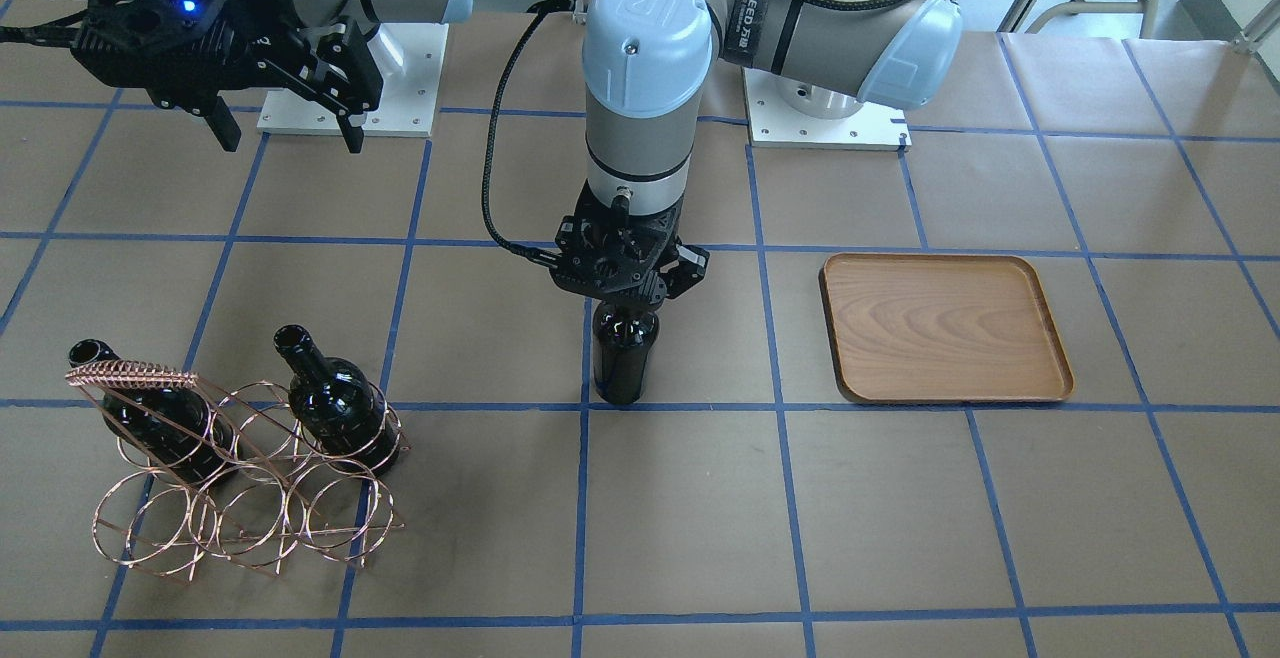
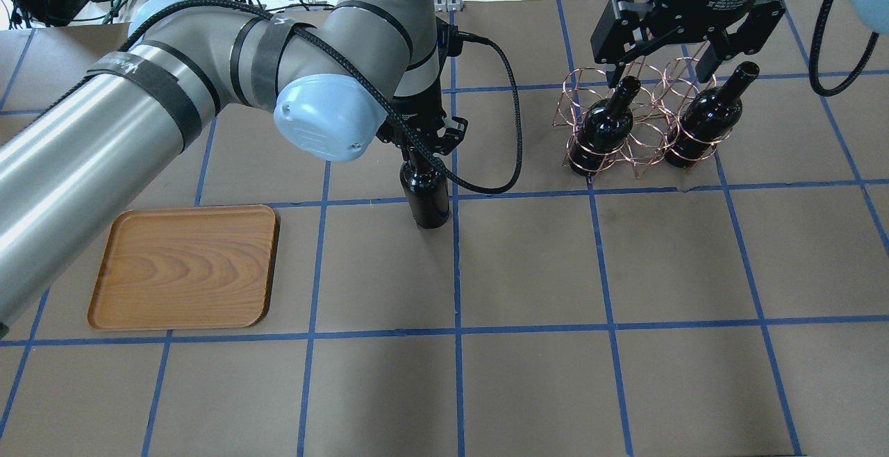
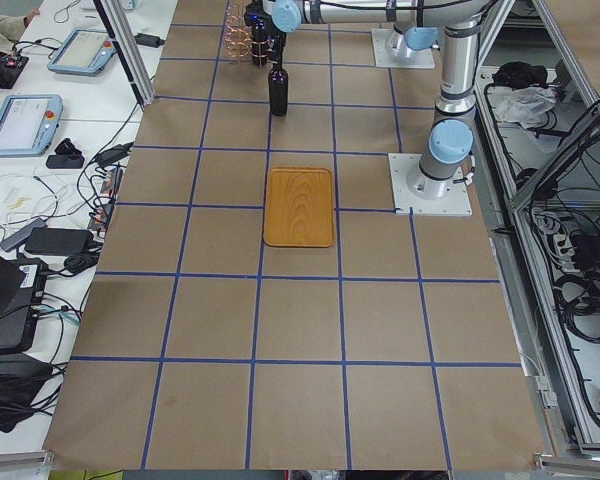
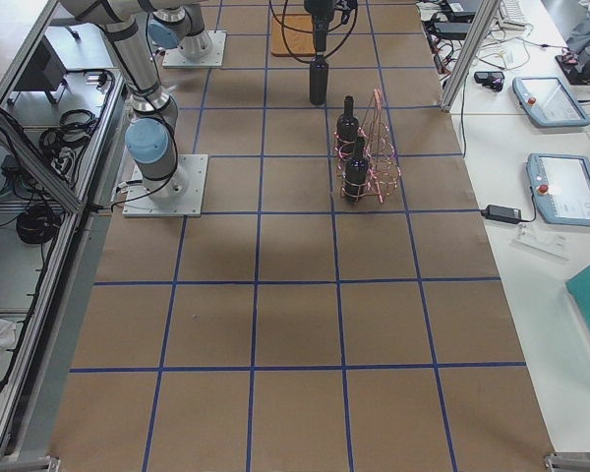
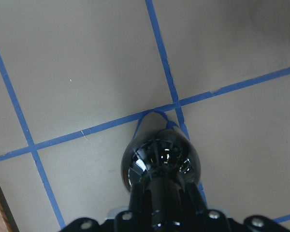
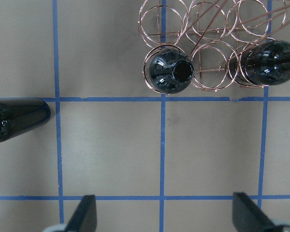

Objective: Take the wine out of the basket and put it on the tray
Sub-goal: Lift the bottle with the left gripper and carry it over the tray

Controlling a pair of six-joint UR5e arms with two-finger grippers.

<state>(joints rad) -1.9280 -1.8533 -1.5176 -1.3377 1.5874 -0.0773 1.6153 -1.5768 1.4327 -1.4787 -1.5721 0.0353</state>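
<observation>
Left gripper clenched on the neck of a wine bottle. The bottle is upright directly beneath it, base at a tape crossing on the surface; contact unclear. Tray lies apart, on its outer side. Right gripper spread wide, holding nothing. Basket with two bottles sits below and forward of it.

Black wine; copper basket; brown grained tray.
</observation>
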